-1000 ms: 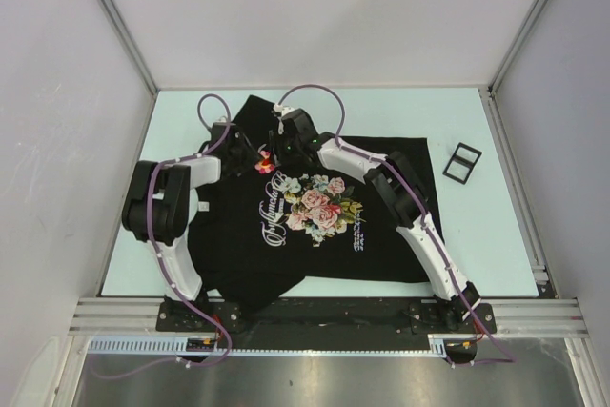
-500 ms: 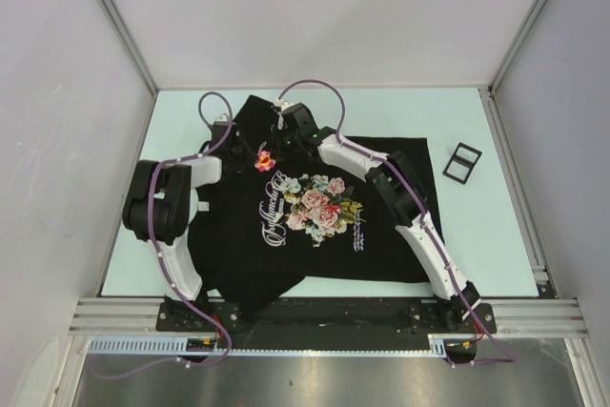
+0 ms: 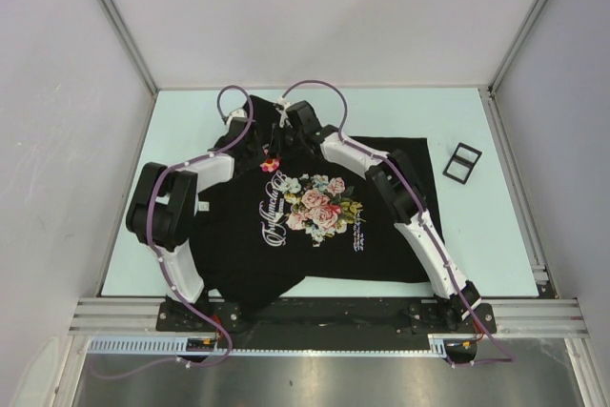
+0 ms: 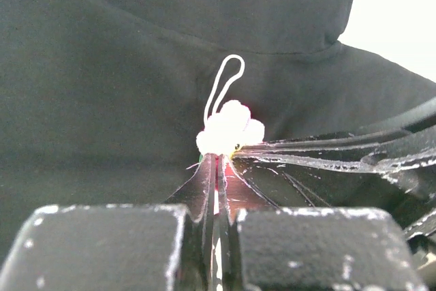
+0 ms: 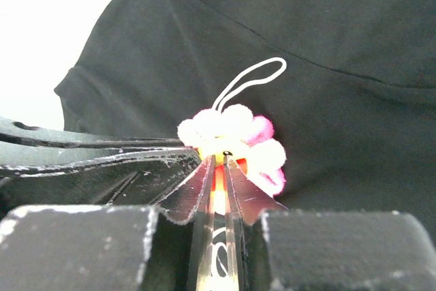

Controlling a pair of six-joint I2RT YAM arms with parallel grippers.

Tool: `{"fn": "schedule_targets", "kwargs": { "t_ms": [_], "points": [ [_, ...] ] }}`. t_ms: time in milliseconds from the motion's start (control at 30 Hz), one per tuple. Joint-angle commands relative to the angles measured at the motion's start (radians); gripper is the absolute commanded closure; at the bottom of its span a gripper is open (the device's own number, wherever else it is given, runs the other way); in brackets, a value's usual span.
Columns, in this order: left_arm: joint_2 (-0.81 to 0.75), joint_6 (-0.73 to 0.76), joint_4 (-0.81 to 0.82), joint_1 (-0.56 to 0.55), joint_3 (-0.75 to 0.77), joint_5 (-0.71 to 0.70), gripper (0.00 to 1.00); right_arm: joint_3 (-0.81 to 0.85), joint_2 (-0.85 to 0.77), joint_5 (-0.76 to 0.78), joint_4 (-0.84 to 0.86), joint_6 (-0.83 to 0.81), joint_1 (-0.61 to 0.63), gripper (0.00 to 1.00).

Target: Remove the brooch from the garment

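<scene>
Grasp step: both grippers pinch at the brooch (image 3: 270,165), not yet off the shirt (image 3: 238,235)
Brooch sits on the chest just far-left of the rose print (image 3: 319,205), near the collar. Right gripper (image 5: 218,161) is nearly closed on its near edge. Left gripper (image 4: 216,161) is fully closed at its base, on pin or cloth, can't tell which. Next probably one holds the cloth while the other pulls the brooch free

black short-sleeved T-shirt (image 3: 238,235) on pale table (image 3: 477,235), centre | small pink flower-shaped brooch (image 3: 270,165) on shirt's far part | black rectangular frame (image 3: 462,162) right of shirt, apart
</scene>
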Motion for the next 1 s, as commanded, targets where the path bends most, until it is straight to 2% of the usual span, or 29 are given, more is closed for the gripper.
{"fn": "schedule_targets", "kwargs": {
  "t_ms": [0, 300, 433, 633, 767, 967],
  "points": [
    [-0.055, 0.005, 0.026, -0.057, 0.039, 0.063, 1.00, 0.031, 0.040, -0.153, 0.082, 0.059, 0.005, 0.86],
    [-0.094, 0.092, -0.008, -0.060, 0.084, -0.008, 1.00, 0.018, 0.062, -0.270, 0.193, 0.142, -0.001, 0.85],
    [-0.080, 0.147, -0.062, -0.058, 0.134, -0.037, 1.00, -0.024, 0.027, -0.251, 0.180, 0.138, -0.012, 0.84],
    [-0.035, 0.212, -0.105, -0.074, 0.196, -0.066, 1.00, -0.138, -0.076, -0.213, 0.182, 0.104, -0.052, 0.75],
    [-0.002, 0.248, -0.143, -0.098, 0.242, -0.103, 1.00, -0.300, -0.170, -0.124, 0.211, 0.032, -0.079, 0.70],
    [0.017, 0.264, -0.152, -0.115, 0.248, -0.117, 1.00, -0.354, -0.234, -0.101, 0.228, -0.082, -0.090, 0.57]
  ]
}}
